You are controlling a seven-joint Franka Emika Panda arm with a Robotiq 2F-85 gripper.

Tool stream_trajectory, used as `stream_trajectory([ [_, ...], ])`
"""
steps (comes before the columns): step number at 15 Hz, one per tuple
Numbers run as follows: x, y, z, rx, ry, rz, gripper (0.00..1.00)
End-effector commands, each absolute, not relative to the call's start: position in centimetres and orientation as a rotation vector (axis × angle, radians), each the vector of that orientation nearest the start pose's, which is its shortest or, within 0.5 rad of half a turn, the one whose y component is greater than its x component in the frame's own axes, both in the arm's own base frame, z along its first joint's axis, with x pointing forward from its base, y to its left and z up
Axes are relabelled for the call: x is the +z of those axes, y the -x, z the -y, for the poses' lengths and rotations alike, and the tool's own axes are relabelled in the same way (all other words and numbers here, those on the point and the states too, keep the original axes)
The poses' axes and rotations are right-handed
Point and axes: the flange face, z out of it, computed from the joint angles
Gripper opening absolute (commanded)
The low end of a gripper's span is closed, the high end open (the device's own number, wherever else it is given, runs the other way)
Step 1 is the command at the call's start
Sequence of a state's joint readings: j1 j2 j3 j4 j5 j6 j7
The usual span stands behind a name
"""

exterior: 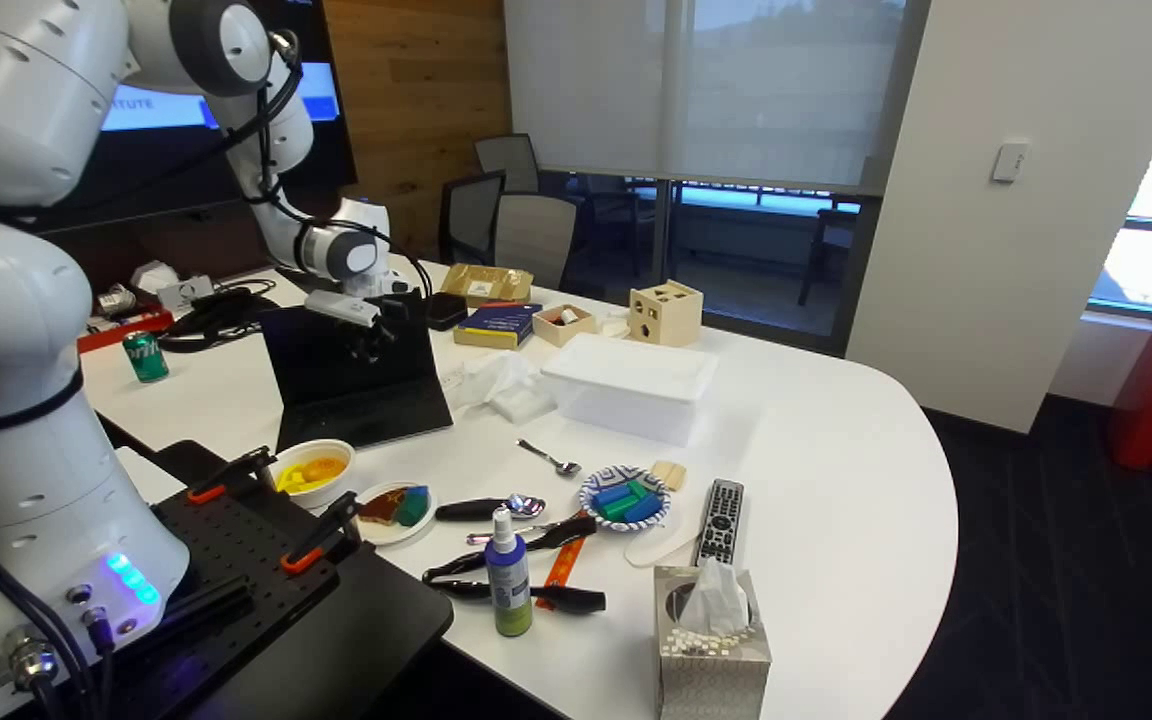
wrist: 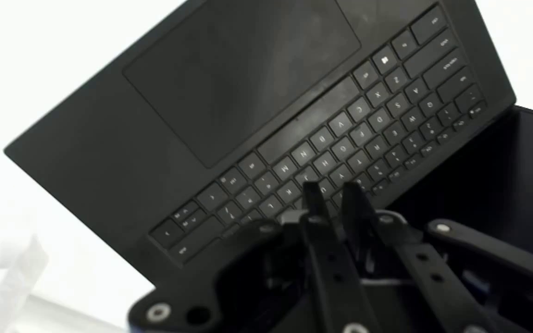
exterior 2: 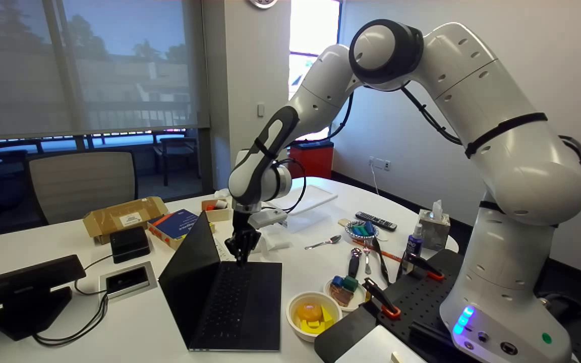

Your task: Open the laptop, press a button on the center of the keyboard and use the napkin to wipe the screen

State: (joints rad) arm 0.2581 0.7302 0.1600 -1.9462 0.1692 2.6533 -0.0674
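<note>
The laptop (exterior 2: 230, 302) stands open beneath the jaws, its keyboard (wrist: 324, 162) just under them and its screen (exterior: 311, 355) rising beside them. The gripper (wrist: 332, 185) grasps nothing; its jaws stand close together with a narrow gap. The laptop is probably stiff and slim, the screen smooth, fragile and apt to swing on its hinge; any hold belongs at its top edge, higher than the jaws. The wrist view shows lettered keys (wrist: 284, 168) beyond the fingertips (wrist: 312, 194), though contact cannot be told; both exterior views show the screen's lean, which the wrist view cuts off.
</note>
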Motion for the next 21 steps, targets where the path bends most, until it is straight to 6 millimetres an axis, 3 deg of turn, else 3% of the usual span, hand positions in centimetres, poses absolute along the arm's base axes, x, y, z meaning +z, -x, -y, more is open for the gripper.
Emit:
stream_trajectory([
  [1, 8.3, -55.0, -23.8, 0.125, 3.016, 0.325, 0.0],
  [7, 4.7, -54.6, -24.5, 0.195, 3.013, 0.289, 0.0],
  [15, 0.7, -56.0, -25.2, 0.204, 2.989, 0.294, 0.0],
  [21, -0.9, -56.9, -25.2, 0.249, 2.995, 0.275, 0.0],
])
